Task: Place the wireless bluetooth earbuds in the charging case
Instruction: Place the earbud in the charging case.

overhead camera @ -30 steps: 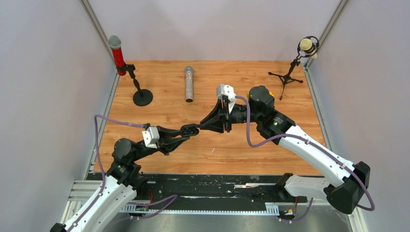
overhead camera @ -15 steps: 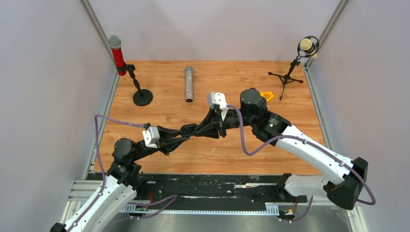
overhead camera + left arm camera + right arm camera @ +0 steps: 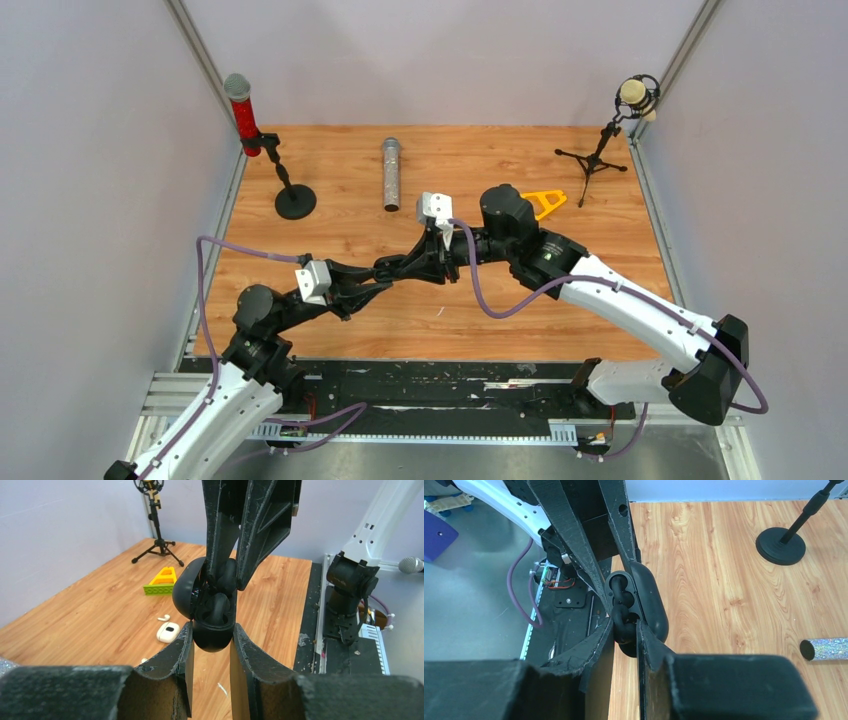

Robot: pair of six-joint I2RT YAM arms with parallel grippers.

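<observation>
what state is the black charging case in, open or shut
Open. The black charging case, clamped in the left gripper, has its lid swung back, and the right wrist view shows its wells exposed.

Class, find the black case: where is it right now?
The case sits centre frame in the left wrist view, off the table, clamped in the left tool, right tool holding an earbud at its opening.

Meeting gripper to gripper above the middle of the table.
Holding the left arm (image 3: 262,318) low, stretching forward and rightward, left gripper (image 3: 397,270) pinching the black charging case (image 3: 212,639) between both fingers; folding the right arm (image 3: 620,300) across leftward, wrist angling down, right gripper (image 3: 411,267) clamping narrowly on a black earbud (image 3: 227,576) at the case's open cavity.
</observation>
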